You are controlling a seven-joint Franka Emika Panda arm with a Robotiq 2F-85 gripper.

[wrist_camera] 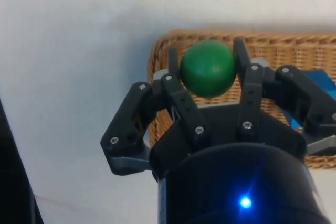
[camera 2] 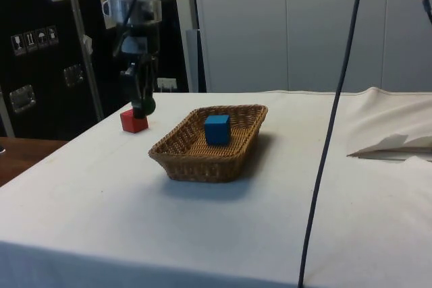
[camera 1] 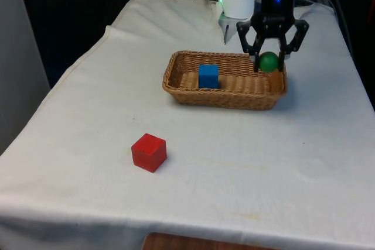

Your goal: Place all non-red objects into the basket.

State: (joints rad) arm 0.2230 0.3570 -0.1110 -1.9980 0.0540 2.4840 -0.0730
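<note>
Right now the gripper [camera 1: 269, 62] pinches a green ball [camera 1: 269, 62] between its two black fingers [wrist_camera: 172, 66], one pad on each side of it, as the wrist view shows [wrist_camera: 208, 68]. In the front view the ball hangs at the end of the wicker basket [camera 1: 176, 65] that lies toward the front view's right, well above the rim. From the side [camera 2: 144, 106] the gripper and ball appear lifted off the cloth, beside the basket's edge [camera 2: 177, 141]; whether the ball is over the basket's inside or just over its rim I cannot tell.

Inside the basket sits a blue cube [camera 1: 208, 76], resting on the woven floor toward the end at the front view's left, well apart from the ball. It stands flat, with its top about level with the rim in the side view [camera 2: 217, 129].

Outside the basket, a red cube [camera 1: 149, 152] lies on the white cloth [camera 1: 246, 174] nearer the camera's edge of the table, well apart from the basket and toward the front view's left. In the side view it shows just behind the gripper [camera 2: 133, 121].

A dark cable [camera 2: 335, 119] hangs across the side view in front of the table.
</note>
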